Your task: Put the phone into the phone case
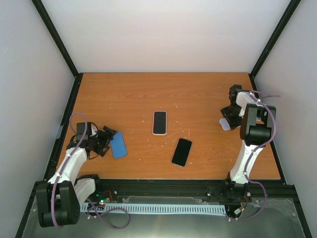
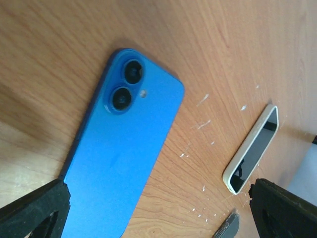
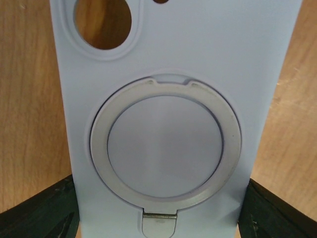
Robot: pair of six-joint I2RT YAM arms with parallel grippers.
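The left pincer [image 2: 158, 191] stands apart, straddling one end of the blue rectangular phone [image 2: 124, 144], which lies camera-side up on the wooden worktop [image 1: 198, 94]. The right pincer [image 3: 161, 181] is closing on the long edges of the pale lavender plastic case [image 3: 173, 64]. Pickup seems under way. Next, the left must close on the phone.

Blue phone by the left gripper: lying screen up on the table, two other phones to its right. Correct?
One thing is off. The blue phone lies back up, not screen up: the left wrist view shows its two camera lenses facing upward. The rest holds: it is on the table by the left gripper, with a white-edged phone and a black phone to its right.
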